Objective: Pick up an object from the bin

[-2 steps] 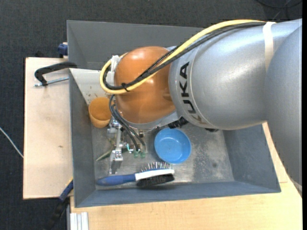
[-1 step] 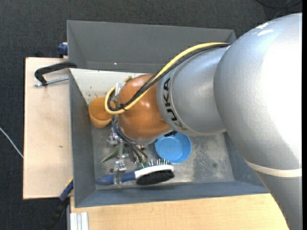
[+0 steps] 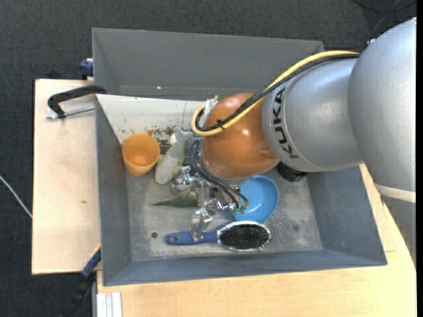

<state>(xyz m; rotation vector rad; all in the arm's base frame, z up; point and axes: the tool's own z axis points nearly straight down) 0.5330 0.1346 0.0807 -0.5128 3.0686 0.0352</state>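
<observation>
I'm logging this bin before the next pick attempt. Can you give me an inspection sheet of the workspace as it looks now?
Surface: grey metal bin, dark specks on its bottom near the back wall.
Job's things: hairbrush, blue handle and black bristle head, lying at the front of the bin.
Clutter: orange cup at left; pale bottle-like thing beside it; green leaf-shaped piece; blue bowl partly under the arm.
Gripper: gripper low over the brush's handle; whether it holds anything cannot be told.
Cables: yellow cable runs down onto the orange wrist cover.
Surroundings: dark floor behind the bin.
</observation>
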